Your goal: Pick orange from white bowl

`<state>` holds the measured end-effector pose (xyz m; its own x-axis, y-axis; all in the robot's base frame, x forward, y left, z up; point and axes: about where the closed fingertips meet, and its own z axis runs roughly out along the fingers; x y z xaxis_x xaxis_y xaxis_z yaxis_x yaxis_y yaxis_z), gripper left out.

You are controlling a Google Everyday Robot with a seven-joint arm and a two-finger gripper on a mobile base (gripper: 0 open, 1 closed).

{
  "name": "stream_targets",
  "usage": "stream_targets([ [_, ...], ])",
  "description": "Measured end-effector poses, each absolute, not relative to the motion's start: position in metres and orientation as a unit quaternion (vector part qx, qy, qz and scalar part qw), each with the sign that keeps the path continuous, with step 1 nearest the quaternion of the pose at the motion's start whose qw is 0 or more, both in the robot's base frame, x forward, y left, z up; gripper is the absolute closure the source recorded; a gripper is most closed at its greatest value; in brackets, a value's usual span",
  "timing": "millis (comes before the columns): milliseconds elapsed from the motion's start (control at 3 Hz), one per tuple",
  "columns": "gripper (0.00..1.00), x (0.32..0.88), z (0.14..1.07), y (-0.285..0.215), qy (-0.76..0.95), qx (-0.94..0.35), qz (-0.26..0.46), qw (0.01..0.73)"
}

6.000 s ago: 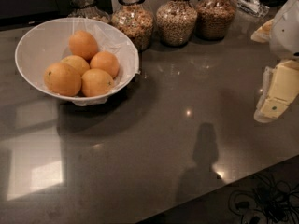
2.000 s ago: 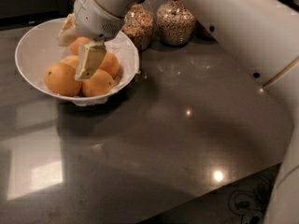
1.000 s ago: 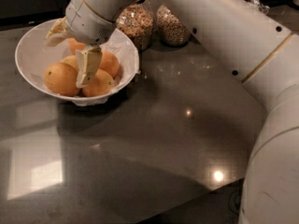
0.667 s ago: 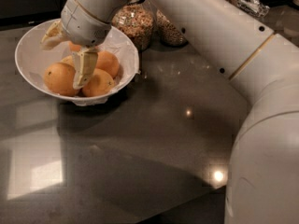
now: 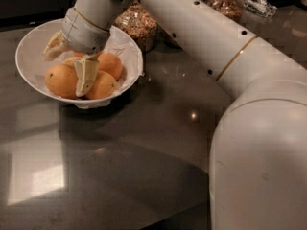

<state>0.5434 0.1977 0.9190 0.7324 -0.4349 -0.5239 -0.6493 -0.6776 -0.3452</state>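
Observation:
The white bowl (image 5: pixel 29 42) stands at the back left of the dark counter and holds several oranges. The orange (image 5: pixel 60 80), the largest, with a small dark speck, lies at the bowl's front left. My gripper (image 5: pixel 69 62) is down inside the bowl, open, its fingers spread. The near finger (image 5: pixel 86 75) rests between the large orange and the front right orange (image 5: pixel 102 86). The far finger (image 5: pixel 52 48) is over the bowl's back left. A bit of another orange (image 5: pixel 71 61) shows between them. One more orange (image 5: pixel 110 63) lies to the right.
A glass jar of grains (image 5: pixel 139 25) stands just behind the bowl, another jar (image 5: pixel 225 4) farther right. My white arm (image 5: pixel 201 37) crosses the counter from the right foreground. Bare dark counter (image 5: pixel 120 166) lies in front of the bowl.
The gripper came from the right side of the counter to the bowl. Over the last second it stays among the oranges, fingers spread, barely moving. More of the arm fills the right side.

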Motion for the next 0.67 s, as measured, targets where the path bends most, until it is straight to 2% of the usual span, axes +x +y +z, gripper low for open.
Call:
stream_targets([
  [667,0.28,0.5420,0.9037,0.2107,0.293,-0.897,0.222,0.245],
])
